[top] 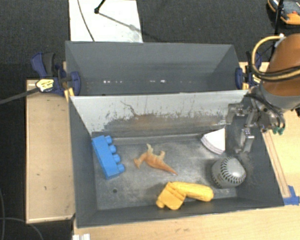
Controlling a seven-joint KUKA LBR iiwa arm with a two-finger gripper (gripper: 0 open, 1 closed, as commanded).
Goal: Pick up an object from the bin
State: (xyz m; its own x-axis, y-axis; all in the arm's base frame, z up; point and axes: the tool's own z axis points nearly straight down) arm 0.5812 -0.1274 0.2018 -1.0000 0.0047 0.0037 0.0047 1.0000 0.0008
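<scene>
Close beneath the claw [243,143], slightly to its left in the view, sits a round grey ribbed ball [229,172], with no long axis. Whether the claw is released or clenched, I cannot tell.

Five loose things are carried on the scuffed floor of the grey metal bin [140,123]. A blue studded building block [107,156] is set close to the left wall, and an orange toy dinosaur [154,159] is laid near the middle of the floor. A yellow lumpy toy [183,194] is placed by the near edge, a grey ribbed dome [229,172] towards the near right corner, and a white piece [214,140] beyond it by the right wall.
</scene>
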